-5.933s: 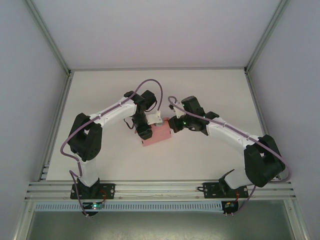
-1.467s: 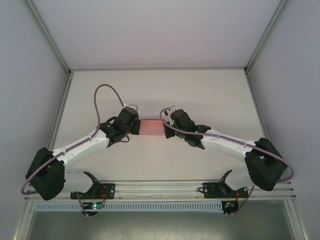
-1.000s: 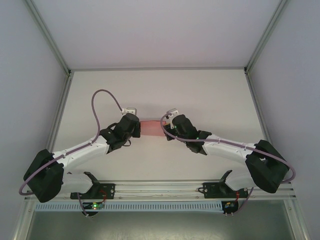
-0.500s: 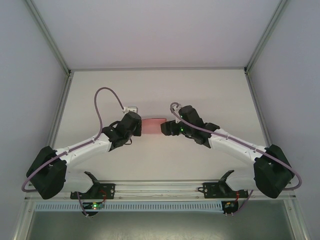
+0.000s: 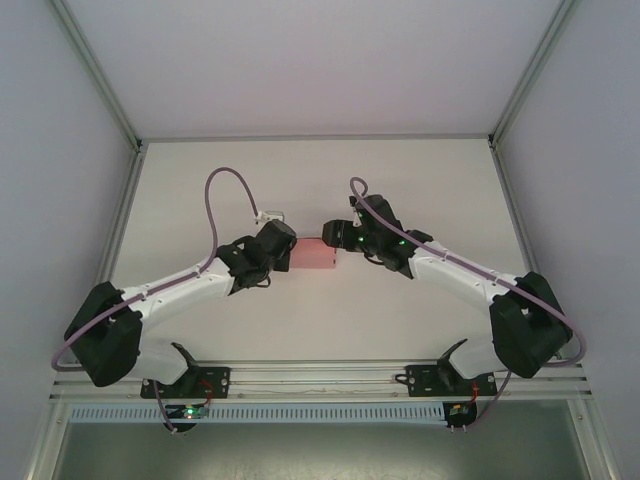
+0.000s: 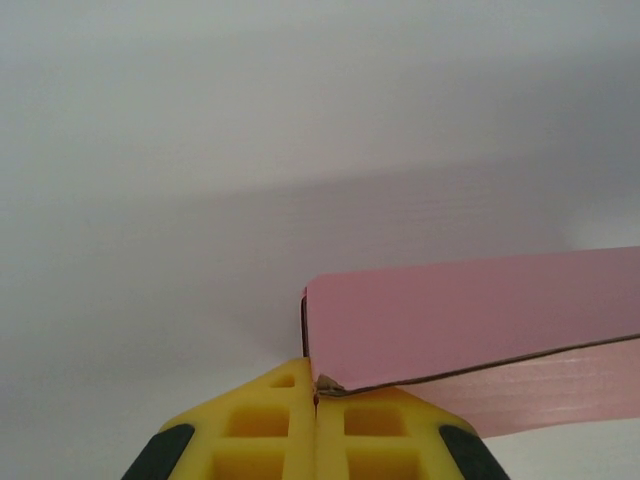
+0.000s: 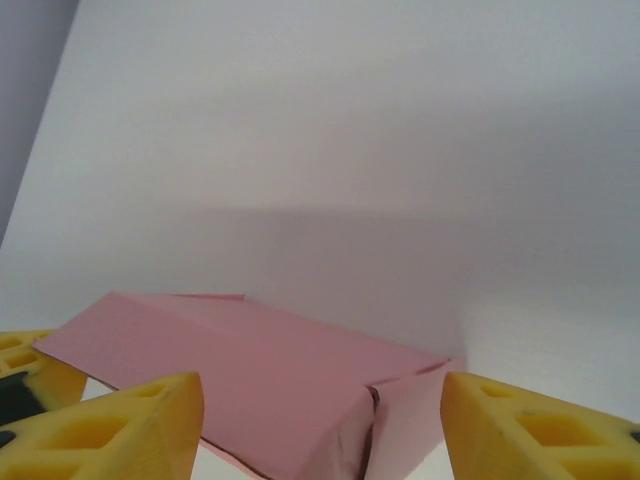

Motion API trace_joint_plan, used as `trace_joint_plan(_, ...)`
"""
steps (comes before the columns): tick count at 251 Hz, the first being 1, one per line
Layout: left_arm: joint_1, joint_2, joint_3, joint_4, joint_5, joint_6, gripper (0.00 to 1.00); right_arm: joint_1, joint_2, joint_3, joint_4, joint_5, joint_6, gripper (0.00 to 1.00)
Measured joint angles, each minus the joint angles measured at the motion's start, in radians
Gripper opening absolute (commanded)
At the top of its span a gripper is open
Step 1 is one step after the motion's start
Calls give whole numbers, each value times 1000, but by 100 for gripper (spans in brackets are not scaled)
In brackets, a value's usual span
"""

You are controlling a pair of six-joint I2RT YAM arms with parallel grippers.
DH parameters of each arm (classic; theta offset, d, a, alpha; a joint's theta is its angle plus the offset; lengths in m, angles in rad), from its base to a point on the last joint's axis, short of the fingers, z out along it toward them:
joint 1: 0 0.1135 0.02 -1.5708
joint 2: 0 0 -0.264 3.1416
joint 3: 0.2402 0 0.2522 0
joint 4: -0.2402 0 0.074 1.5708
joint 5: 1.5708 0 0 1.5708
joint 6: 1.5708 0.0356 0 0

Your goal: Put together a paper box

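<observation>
Seen from above, the left arm [image 5: 170, 292] reaches from its base at the near left edge toward the middle of the white table [image 5: 200, 180]. The left gripper [image 5: 290, 256] meets the left end of the paper box [image 5: 318, 254], a small pink card box near the table's centre with its long side running left to right.

In the left wrist view, the left gripper [image 6: 316, 395] has its two yellow pads [image 6: 260, 432] pressed together with no gap. They pinch one corner of the box's end between their tips. From that corner the paper box [image 6: 470, 315] runs off to the right. Its top face is flat, and a paler pink layer shows below its near edge. I cannot tell whether the box rests on the table or is held a little above it.

At the box's right end, on its far side, sits the right gripper [image 5: 338, 238]. In the right wrist view, the right gripper [image 7: 320, 385] is spread wide, with one yellow pad [image 7: 130, 420] low on the left and the other low on the right. The paper box [image 7: 250, 370] lies between and just beyond the pads, touching neither where visible. A folded end with a dark seam faces the camera. At the far left edge, more yellow pad [image 7: 20, 365] sits against the box's other end.

The right arm [image 5: 470, 280] runs back to its base at the near right edge.
</observation>
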Motion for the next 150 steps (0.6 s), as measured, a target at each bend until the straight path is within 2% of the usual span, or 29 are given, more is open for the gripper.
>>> trace_joint_plan(49, -3, 18, 13, -5, -9, -13, 0, 0, -14, -64, 74, -5, 60, 56)
trace_joint_plan(69, -3, 22, 15, -4, -11, -13, 0, 0, -15, -86, 115, -7, 83, 50)
trace_joint_plan(90, -3, 22, 16, -4, -10, -13, 0, -5, -14, -103, 154, -24, 110, 40)
trace_joint_plan(150, -3, 11, 11, -5, 1, -17, 0, -22, -13, -170, 255, -103, 180, 27)
